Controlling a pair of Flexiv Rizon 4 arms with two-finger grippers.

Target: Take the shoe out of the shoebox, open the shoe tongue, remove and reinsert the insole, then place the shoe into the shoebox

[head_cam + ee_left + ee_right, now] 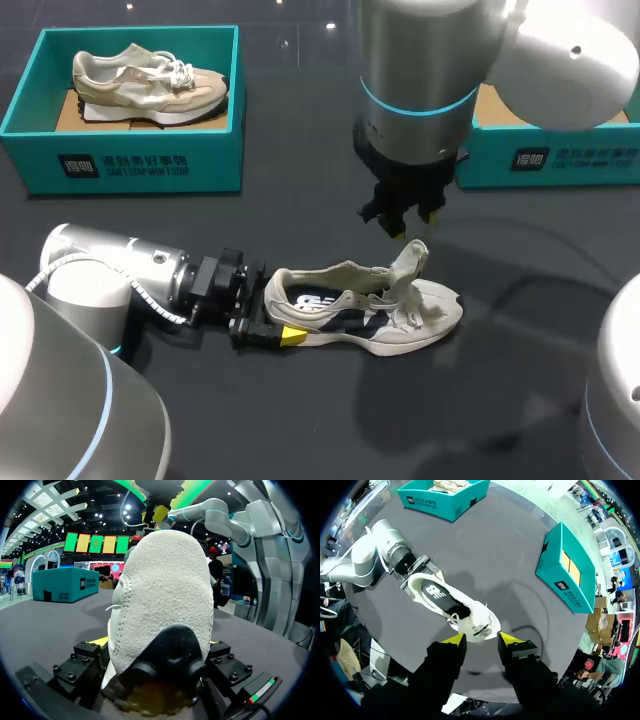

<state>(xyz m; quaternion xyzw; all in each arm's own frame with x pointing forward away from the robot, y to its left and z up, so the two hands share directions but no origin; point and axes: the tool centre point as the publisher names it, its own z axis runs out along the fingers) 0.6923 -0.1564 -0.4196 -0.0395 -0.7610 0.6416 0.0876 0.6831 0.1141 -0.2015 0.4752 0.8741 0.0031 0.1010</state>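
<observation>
My left gripper (pixel 272 316) is closed on the heel of the sneaker (pixel 400 322), one finger on each side of the heel cup, pinning it to the dark table (pixel 500 410) at the lower middle of the head frame. In the left wrist view the suede heel fills the space between the fingers. My right gripper (pixel 481 640) hangs just above the shoe's tongue (pixel 410 262) with its yellow tips apart and nothing in them. The tongue stands pulled up and flopped toward the toe, and the dark insole (pixel 322 300) shows in the open mouth. I judge the sneaker to be light and soft: the mesh and suede upper will buckle under a pinch, while the heel counter and sole are stiff enough to brace against. The insole looks like thin, bendy foam, so I'd take it by its rear edge near the heel and peel it out rather than drag it flat. The loose laces by the tongue could snag a fingertip. The teal shoebox (pixel 560 160) sits at the upper right, mostly hidden behind my right arm, so I can't say whether it's empty. A second shoebox (pixel 130 165) at the upper left holds another sneaker (pixel 150 85).
</observation>
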